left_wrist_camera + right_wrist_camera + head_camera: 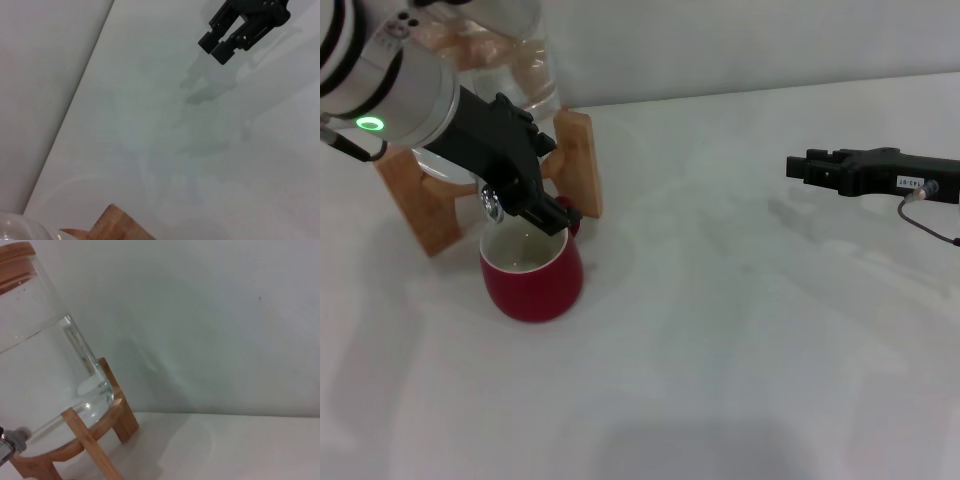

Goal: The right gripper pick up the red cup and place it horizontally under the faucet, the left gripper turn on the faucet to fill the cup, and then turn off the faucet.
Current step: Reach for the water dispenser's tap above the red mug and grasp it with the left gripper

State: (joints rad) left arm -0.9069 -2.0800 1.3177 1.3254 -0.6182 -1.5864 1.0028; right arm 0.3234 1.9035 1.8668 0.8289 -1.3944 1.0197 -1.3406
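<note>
The red cup (532, 272) sits under the faucet (493, 206) near the desk's back left corner, ready for water. The left gripper (542, 212) is open at the faucet's lever. The right gripper (802, 166) waits aside, fingers narrow.

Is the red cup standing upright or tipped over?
Upright. The red cup stands on the table with its cream inside facing up, beneath the left pincer at the faucet.

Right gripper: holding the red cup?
No. The right gripper hangs apart over bare table; the red cup stands under the left gripper.
</note>
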